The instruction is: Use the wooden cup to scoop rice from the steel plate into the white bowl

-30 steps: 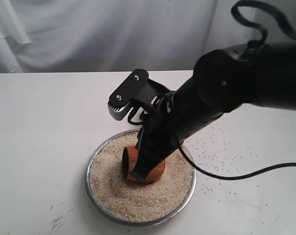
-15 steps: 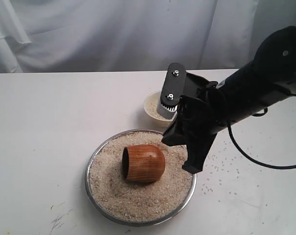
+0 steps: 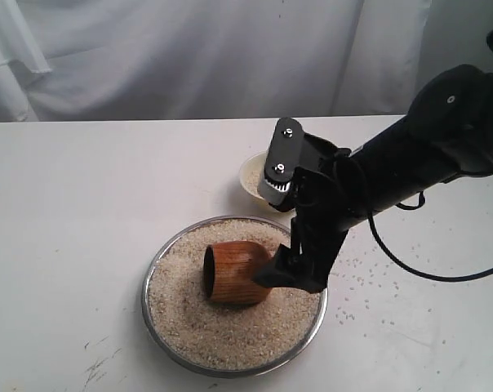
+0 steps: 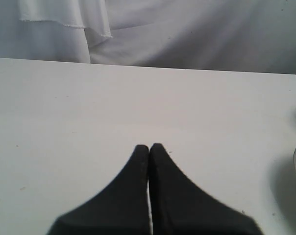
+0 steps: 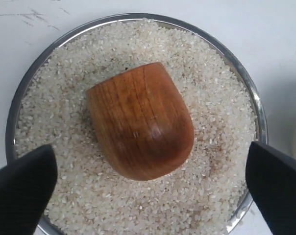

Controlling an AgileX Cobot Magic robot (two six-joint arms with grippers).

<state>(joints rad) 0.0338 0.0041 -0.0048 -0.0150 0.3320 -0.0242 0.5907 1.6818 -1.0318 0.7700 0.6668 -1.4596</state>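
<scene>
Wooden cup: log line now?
wooden cup on side in rice, steel plate | right gripper open over cup, not gripping | left gripper shut

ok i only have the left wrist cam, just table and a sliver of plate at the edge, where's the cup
observer: The cup lies on its side on the rice in the plate, mouth facing the left side of the exterior view.
operator: is the right gripper on it
observer: No. The right gripper is open, with its fingers wide on either side of the cup and clear of it.
operator: and the bowl
observer: The bowl stands on the table just beyond the plate, partly hidden behind the right arm.
</scene>
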